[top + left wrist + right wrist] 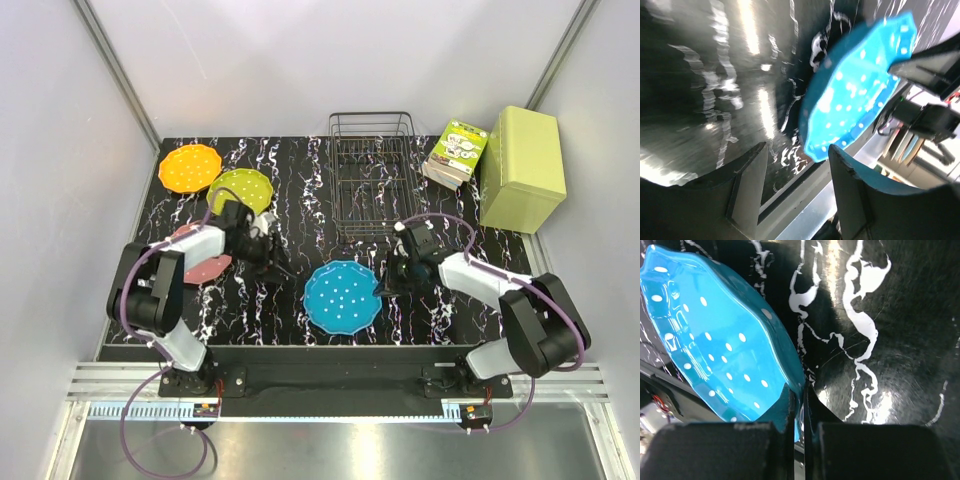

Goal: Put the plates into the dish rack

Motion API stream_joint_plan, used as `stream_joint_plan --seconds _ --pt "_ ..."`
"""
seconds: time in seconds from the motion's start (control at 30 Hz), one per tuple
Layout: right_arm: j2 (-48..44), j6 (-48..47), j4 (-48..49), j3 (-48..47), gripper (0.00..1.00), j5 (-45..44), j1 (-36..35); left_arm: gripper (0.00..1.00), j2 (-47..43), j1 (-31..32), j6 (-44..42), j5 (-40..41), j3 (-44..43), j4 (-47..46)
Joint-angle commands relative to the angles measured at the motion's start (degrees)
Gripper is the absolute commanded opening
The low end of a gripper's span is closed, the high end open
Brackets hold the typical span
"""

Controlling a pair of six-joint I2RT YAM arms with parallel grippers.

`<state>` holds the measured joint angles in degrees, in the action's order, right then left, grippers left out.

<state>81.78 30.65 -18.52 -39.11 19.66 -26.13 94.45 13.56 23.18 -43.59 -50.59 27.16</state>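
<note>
The right gripper (799, 390) is pinched tight on the rim of the blue plate (715, 340), which spreads out to its left. The left gripper (797, 149) is half open and empty, that plate just ahead of its fingers. The dish rack (372, 175) stands beyond both.

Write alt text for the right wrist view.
The right gripper is shut on the rim of the blue plate, which fills the left of the frame with its white dots showing. The black, white-veined table takes up the right.
</note>
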Motion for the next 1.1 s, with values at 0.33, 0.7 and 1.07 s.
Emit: stream_joint_plan --seconds 0.33,0.7,1.07 --pt "-13.84 -14.30 -22.06 -27.91 0.00 9.25 0.47 0.57 -8.24 -10.83 -13.33 7.47 -12.51 7.21" --pt "0.46 -18.70 -19.80 -57.99 0.00 -17.00 1.34 0.57 -8.06 -11.10 -10.00 8.44 -21.30 4.49" --pt "16.56 -12.64 -14.70 -81.73 0.00 -54.53 5.12 0.58 -15.96 -11.01 -8.50 10.72 -13.32 -0.34"
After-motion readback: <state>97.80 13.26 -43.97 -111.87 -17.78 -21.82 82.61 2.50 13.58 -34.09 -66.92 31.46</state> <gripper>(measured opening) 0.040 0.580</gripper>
